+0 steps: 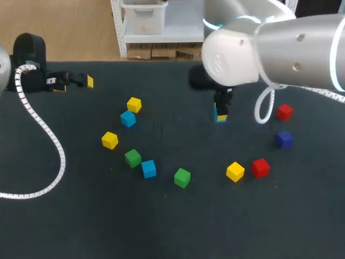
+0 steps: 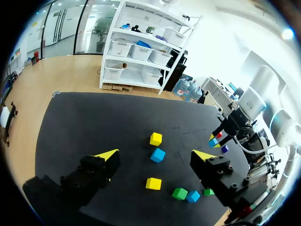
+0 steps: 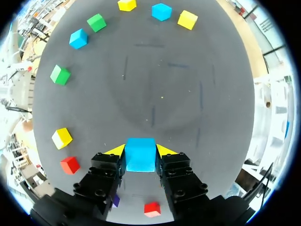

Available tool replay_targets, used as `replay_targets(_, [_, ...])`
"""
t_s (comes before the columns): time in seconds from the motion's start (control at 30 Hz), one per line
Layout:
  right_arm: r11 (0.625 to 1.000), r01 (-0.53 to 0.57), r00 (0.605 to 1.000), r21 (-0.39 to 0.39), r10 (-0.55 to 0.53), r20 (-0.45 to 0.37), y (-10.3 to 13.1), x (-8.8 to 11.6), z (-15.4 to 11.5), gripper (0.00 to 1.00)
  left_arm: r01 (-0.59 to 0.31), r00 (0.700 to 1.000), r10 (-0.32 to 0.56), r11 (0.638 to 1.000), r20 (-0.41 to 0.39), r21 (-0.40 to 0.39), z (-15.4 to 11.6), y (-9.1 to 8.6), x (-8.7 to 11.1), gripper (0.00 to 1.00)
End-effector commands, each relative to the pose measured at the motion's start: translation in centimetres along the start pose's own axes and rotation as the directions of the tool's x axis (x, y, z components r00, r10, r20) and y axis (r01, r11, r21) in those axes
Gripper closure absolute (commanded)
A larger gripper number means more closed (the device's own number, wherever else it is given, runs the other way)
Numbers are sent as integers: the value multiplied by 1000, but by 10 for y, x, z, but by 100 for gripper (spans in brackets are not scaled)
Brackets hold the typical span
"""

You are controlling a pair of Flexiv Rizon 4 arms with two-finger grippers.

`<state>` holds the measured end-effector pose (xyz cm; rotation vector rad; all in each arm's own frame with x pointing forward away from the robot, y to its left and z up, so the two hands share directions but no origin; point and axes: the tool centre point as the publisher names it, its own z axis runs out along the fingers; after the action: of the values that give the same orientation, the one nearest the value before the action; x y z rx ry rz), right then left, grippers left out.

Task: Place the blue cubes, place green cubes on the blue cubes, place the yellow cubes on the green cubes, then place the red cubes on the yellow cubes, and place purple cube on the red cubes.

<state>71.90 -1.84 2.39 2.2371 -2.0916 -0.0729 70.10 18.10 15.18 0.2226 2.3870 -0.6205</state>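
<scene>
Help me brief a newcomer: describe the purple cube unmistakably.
On the dark table, go to the right side. The purple cube lies between two red cubes, one farther, one nearer. It alone is dark violet-blue; the blue cubes are light cyan.

I can read no text, label, brand, number or sign in any of the views.
</scene>
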Motion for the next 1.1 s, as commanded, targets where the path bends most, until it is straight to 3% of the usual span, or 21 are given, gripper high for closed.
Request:
replay_targets(0.03, [999,13,1000,-33,-13,-9,-4,-6,8,100,-3,1000,3,1000,6,11,0,2,1,0])
replay_targets(0.53, [998,35,999,-56,-36,-17,-7,-17,23,100,-3,1000,3,1000,6,11,0,2,1,0])
replay_targets(1.1, [997,-31,999,-76,29,-15,-16,-16,30,100,-3,1000,3,1000,6,11,0,2,1,0])
